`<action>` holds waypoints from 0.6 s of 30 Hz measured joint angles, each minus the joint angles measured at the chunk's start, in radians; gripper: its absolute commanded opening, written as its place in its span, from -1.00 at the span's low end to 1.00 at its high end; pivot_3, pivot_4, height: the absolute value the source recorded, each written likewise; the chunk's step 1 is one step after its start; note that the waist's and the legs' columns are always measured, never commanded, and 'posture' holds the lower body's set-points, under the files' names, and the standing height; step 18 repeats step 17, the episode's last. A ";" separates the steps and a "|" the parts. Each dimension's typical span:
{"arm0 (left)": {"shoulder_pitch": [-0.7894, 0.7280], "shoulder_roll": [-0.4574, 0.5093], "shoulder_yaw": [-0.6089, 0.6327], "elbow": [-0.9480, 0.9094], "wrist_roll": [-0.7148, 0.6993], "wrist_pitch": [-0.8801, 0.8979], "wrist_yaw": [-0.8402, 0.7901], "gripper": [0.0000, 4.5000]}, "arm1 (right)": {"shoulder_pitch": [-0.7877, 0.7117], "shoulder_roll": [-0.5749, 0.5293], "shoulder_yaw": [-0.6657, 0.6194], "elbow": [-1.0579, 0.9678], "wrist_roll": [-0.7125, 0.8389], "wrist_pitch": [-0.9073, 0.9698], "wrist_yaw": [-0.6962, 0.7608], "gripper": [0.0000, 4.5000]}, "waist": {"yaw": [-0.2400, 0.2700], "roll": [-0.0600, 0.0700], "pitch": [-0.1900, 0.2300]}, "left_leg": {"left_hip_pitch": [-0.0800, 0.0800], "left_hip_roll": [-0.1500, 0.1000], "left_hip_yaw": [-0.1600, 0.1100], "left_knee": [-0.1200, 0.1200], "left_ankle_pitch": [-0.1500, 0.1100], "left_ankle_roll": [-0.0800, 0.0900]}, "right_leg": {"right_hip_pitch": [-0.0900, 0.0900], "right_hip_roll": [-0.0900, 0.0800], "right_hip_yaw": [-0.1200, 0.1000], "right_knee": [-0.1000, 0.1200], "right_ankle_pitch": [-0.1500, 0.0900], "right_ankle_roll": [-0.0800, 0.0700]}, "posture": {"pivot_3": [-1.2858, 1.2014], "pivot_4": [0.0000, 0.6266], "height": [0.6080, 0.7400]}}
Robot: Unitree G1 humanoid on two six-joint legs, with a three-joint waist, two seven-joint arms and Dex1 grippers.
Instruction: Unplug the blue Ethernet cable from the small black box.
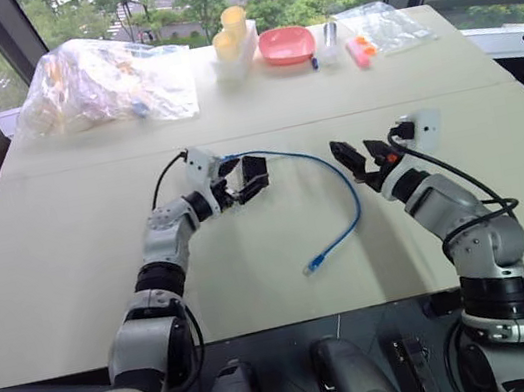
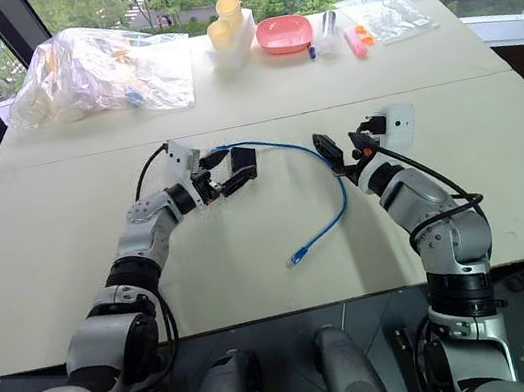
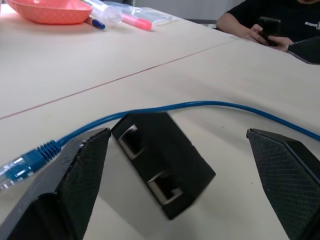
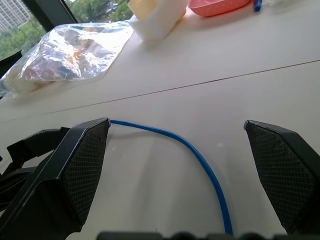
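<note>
Both grippers stand open, grasping nothing: the left gripper (image 3: 175,165) frames the small black box (image 3: 162,162), tilted on the table (image 1: 78,249); the blue cable (image 1: 348,196) lies unplugged just behind the box, right gripper (image 1: 362,160) nearby.

Blue Ethernet cable (image 4: 200,162) curving between spread jaws, plastic bag (image 4: 75,52) beyond

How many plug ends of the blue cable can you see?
2: one plug end lies free near the table's front edge, and the other plug end lies loose beside the small black box, not in a port.
</note>
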 measured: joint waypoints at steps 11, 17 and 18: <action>0.231 0.194 0.042 -0.638 -0.130 0.411 0.049 0.99 | 0.121 -0.067 0.006 -0.074 -0.006 -0.005 0.065 1.00 | -0.006 0.000 0.000 | 0.003 0.001 0.001 -0.001 0.000 0.000 | 0.001 0.000 0.001 0.000 0.000 0.000 | 0.03 -0.52 1.00; 0.375 0.269 0.118 -0.878 -0.237 0.609 0.110 0.99 | 0.157 -0.118 -0.004 -0.088 -0.003 -0.003 0.116 1.00 | -0.002 0.000 0.000 | 0.006 0.001 0.001 -0.001 0.000 0.000 | 0.004 0.000 0.001 0.000 -0.002 -0.004 | 0.03 -0.52 1.00; 0.375 0.269 0.118 -0.878 -0.237 0.609 0.110 0.99 | 0.157 -0.118 -0.004 -0.088 -0.003 -0.003 0.116 1.00 | -0.002 0.000 0.000 | 0.006 0.001 0.001 -0.001 0.000 0.000 | 0.004 0.000 0.001 0.000 -0.002 -0.004 | 0.03 -0.52 1.00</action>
